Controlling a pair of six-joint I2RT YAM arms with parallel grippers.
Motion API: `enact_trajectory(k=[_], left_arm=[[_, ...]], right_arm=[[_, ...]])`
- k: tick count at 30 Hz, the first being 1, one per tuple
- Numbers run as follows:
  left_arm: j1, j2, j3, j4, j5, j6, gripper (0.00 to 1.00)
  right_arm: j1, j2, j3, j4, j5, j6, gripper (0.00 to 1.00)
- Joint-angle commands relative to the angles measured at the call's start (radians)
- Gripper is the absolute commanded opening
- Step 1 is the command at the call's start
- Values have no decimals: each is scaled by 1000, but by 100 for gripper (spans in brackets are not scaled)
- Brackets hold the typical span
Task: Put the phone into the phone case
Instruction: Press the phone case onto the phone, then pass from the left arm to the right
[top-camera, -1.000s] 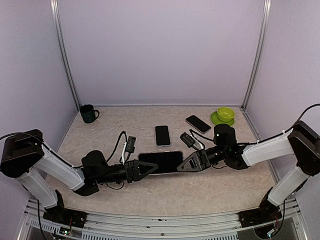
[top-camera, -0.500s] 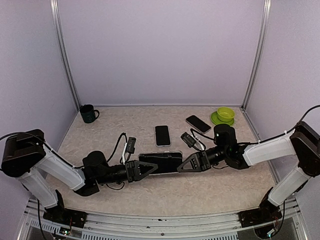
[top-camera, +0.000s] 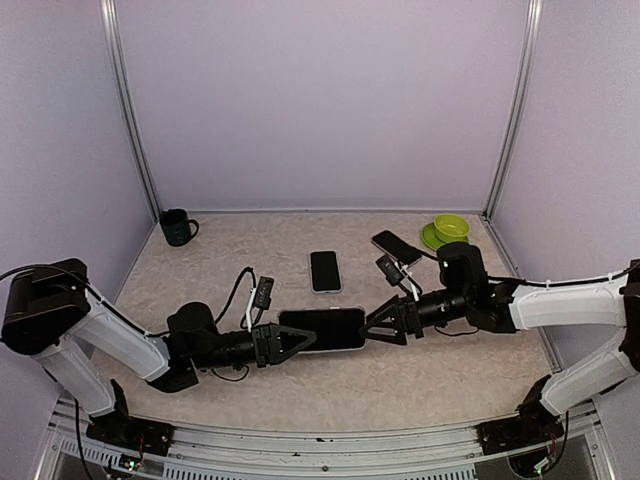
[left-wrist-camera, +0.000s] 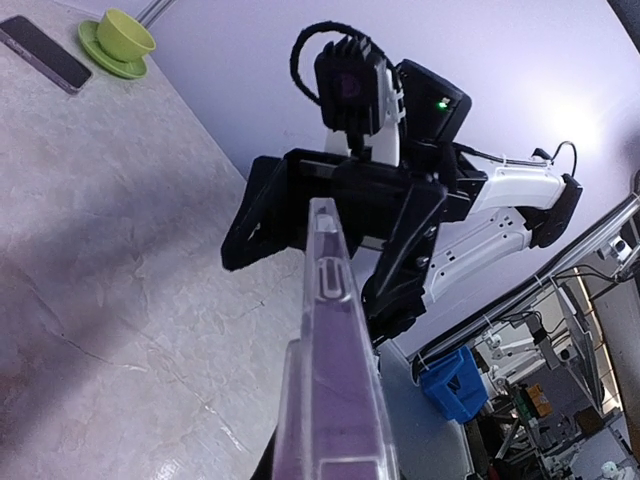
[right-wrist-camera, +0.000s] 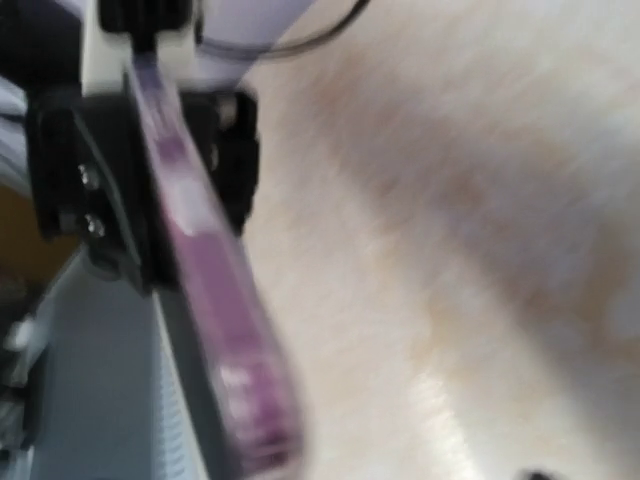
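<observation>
A clear phone case (top-camera: 323, 328) with a dark phone inside it hangs flat well above the table. My left gripper (top-camera: 298, 338) is shut on its left end. In the left wrist view the case (left-wrist-camera: 335, 385) shows edge-on, with the phone's purple side behind the clear wall. My right gripper (top-camera: 384, 322) stands open just off the case's right end, its fingers (left-wrist-camera: 262, 212) spread to either side of the far edge. The right wrist view is blurred; the purple edge of the phone (right-wrist-camera: 205, 290) runs across it, with the left gripper (right-wrist-camera: 95, 185) behind.
Two other phones lie on the table: one (top-camera: 324, 270) behind the case, one (top-camera: 397, 247) at the back right. A green cup on a saucer (top-camera: 451, 230) stands in the back right corner and a dark mug (top-camera: 177, 227) in the back left. Cables trail from both wrists.
My right gripper has opened, let go of the case's right end and pulled back to the right. The case has shifted slightly right in my left gripper, which stays shut.
</observation>
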Motion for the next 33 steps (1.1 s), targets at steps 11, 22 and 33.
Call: enact_trajectory(k=[11,22,33], left_arm=[[-9,-71,83,-166,25,80,0],[-10,-79,132,-302,36,107,0],[-15,-66,168,-363,54,119,0]], right_arm=[[40,-252,-75,-30,342,-233,100],[256,-265,-26,-94,610,-486,100],[403,-140,66,-152,812,-639,100]])
